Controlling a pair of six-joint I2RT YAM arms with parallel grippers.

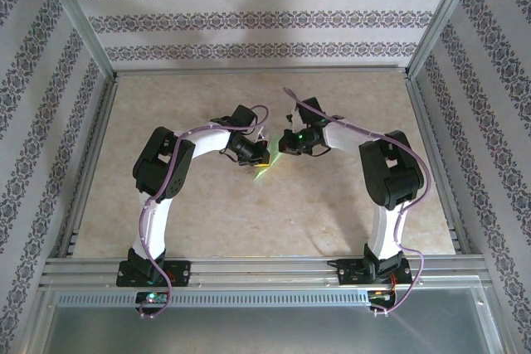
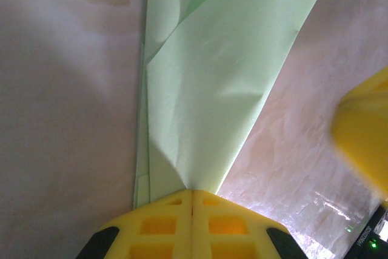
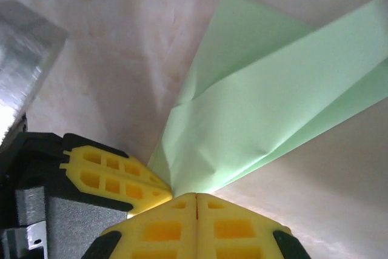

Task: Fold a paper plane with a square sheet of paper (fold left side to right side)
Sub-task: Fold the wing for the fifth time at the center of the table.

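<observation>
The light green sheet of paper is folded into a narrow, layered, pointed dart, the paper plane, at the middle of the table. My left gripper is shut, and the paper narrows to a point right between its yellow tips. My right gripper is shut but does not hold the paper. From above, the left gripper and the right gripper meet almost tip to tip over the paper. A left fingertip shows beside the right jaws.
The beige table top is framed by aluminium rails at the near edge and patterned walls on three sides. An aluminium profile shows at the upper left of the right wrist view.
</observation>
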